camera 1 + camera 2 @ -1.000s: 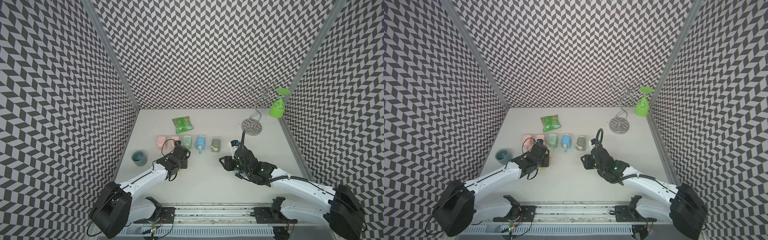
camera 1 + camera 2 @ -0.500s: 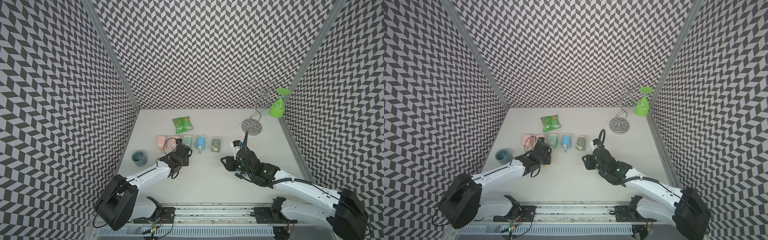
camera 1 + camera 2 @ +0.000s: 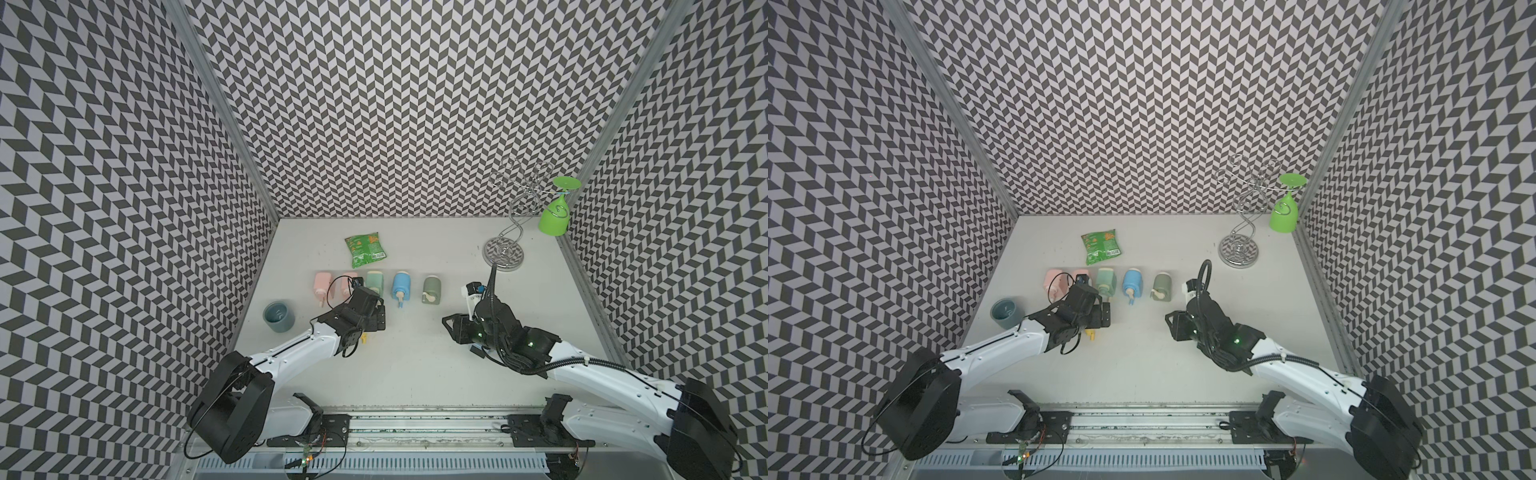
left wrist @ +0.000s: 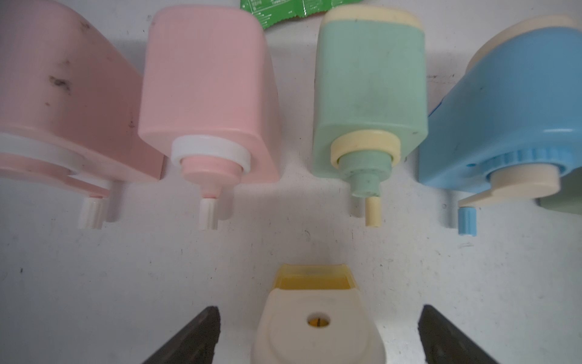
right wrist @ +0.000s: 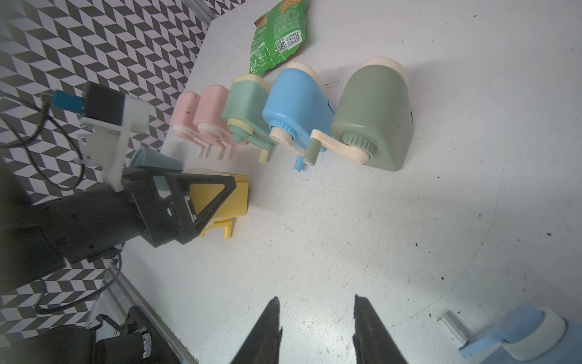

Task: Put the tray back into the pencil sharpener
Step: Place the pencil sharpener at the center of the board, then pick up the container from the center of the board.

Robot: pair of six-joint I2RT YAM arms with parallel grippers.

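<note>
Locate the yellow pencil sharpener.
In the left wrist view, the yellow pencil sharpener stands between the open left gripper jaws, just before the nearer pink sharpener and mint sharpener.

Yellow-cream sharpener (image 5: 241,198); black-white chevron walls (image 3: 374,104) (snack bag (image 3: 365,248) green).

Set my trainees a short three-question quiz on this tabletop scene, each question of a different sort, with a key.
1. How many are in the row of sharpeners beyond the left gripper? A) three B) five C) seven
2. True or false: the left gripper is shut on the yellow-and-cream sharpener.
3. Fill in: the sharpener in that row nearest the right gripper is ____ in colour.
Key: 1 B. 2 False: the jaws stand open on either side of it. 3 Olive green: it is the olive-green sharpener.
</note>
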